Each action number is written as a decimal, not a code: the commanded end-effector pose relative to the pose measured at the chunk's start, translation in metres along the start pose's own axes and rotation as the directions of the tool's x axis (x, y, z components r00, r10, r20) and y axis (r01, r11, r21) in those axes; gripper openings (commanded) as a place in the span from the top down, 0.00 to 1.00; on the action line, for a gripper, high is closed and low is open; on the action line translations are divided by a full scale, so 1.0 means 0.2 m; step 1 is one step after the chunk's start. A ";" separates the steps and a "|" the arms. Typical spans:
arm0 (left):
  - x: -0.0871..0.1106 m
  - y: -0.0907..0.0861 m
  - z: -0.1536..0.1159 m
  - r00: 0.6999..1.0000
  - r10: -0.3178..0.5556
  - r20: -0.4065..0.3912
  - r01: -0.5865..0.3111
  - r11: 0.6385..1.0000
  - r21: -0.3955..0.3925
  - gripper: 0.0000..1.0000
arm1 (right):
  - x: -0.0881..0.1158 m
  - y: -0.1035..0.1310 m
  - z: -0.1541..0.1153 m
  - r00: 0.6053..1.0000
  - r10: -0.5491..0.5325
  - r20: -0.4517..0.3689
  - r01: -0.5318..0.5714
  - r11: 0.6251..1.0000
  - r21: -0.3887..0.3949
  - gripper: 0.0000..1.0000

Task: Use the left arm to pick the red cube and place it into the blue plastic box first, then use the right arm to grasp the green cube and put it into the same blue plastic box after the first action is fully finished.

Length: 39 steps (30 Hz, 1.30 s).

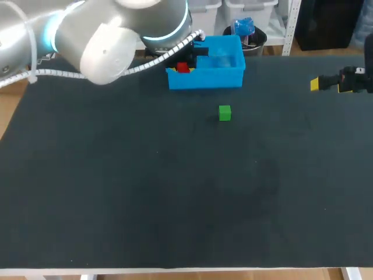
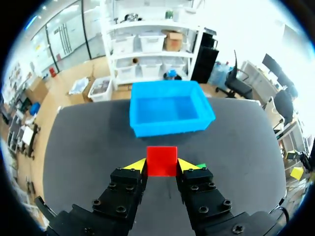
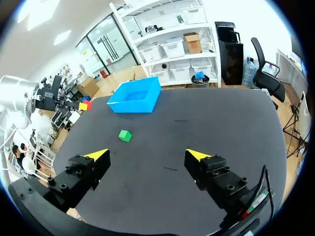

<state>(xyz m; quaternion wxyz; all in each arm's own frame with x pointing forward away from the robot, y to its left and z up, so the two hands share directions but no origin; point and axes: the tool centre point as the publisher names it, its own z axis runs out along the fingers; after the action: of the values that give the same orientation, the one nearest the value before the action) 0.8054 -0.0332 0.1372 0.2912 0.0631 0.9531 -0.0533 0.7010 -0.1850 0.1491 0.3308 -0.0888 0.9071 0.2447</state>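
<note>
Red cube (image 2: 161,160), held in left pincer (image 2: 161,166), near rim of blue box (image 2: 167,129).

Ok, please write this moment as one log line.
left end effector: shut on red cube, near blue box, not inside | green cube: on table | right end effector: open, empty

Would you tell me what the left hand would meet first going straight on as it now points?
Probably the blue box, straight ahead of the left hand and its red cube; depth is unclear.
</note>
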 end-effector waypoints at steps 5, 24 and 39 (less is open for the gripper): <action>0.02 0.03 0.01 0.998 0.011 0.057 -0.014 0.999 0.049 1.00 | 0.00 0.00 0.00 1.000 0.000 0.000 0.000 1.000 0.000 0.00; -0.22 0.07 0.19 0.993 0.055 0.108 -0.063 0.995 0.080 1.00 | 0.00 0.00 0.00 1.000 0.000 0.000 0.000 1.000 0.000 0.00; -0.43 0.10 0.42 0.992 0.067 0.105 -0.078 0.991 0.104 1.00 | 0.00 0.00 0.00 1.000 0.000 0.000 0.000 1.000 0.000 0.00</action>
<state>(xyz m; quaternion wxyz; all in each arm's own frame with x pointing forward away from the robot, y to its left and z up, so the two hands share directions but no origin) 0.9030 -0.0260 0.1234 0.3441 0.1087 0.9276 -0.0961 0.7010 -0.1850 0.1491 0.3308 -0.0888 0.9071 0.2447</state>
